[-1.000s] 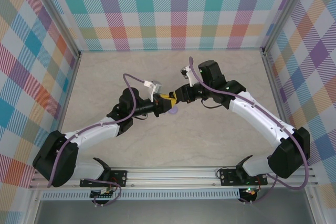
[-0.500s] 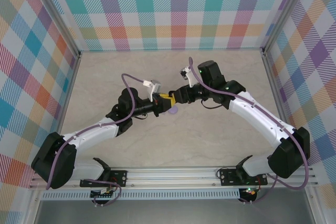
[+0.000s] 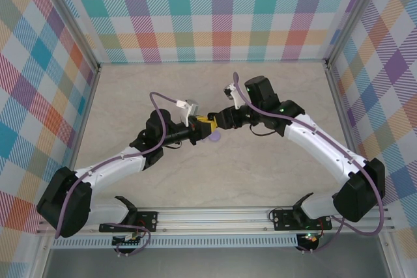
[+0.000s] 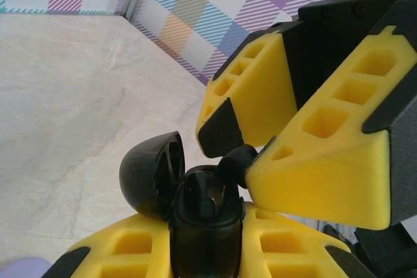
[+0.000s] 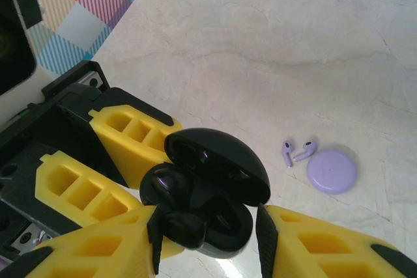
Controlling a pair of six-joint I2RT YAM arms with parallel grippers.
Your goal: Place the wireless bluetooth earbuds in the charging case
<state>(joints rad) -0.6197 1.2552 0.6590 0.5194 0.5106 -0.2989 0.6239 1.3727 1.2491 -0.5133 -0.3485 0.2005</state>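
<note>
Jaws meet nose to nose above the middle of the pale marble-patterned table [image 3: 273,180], and we find little spare room between them. Our left gripper [image 4: 207,242] is clenched on a glossy black rounded charging case [image 4: 203,209], holding it clear of the tabletop. Its hinged lid [image 4: 153,174] is tipped back on the side away from the right arm.

Our right gripper [image 5: 207,229] stands loose, gripping nothing. Its yellow ribbed fingers [image 5: 98,245] are parted to either side of the case's open mouth. A small black curved earbud [image 5: 184,224] sits at the rim of that mouth, against one pad and with a clear gap to the other. Whether a second bud lies in the well we cannot tell.

On the table, near the raised black case, lies a small round lavender plastic case [image 5: 331,170], shut and flat. Two lavender earbuds [image 5: 296,151] lie loose just beside its edge.

Plaid walls [image 3: 215,17] framed in aluminium close the left, back and right edges. A metal rail [image 3: 215,216] carrying the arm bases runs along the near edge. Both grippers are well apart from every wall, with bare tabletop open behind them towards the back wall and in front towards the rail.
</note>
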